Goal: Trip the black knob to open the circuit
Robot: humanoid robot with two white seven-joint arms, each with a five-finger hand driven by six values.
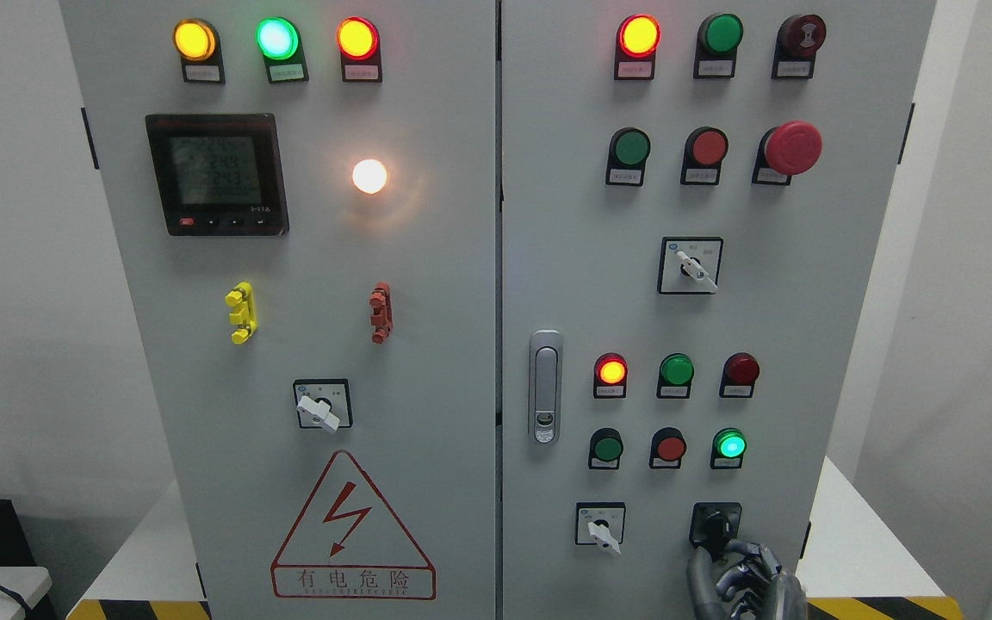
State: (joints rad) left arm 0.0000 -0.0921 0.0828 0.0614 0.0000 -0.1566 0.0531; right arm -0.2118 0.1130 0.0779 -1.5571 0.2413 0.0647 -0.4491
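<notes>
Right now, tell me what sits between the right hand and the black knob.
Nothing: in the head view the right hand already has its fingertips at the black knob, with no gap showing.

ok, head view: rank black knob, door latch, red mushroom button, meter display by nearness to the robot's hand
From the right hand:
1. Black knob, bottom right, at its fingertips.
2. Door latch, right door's left edge.
3. Red mushroom button, upper right.
4. Meter display, left door, upper left.
</notes>
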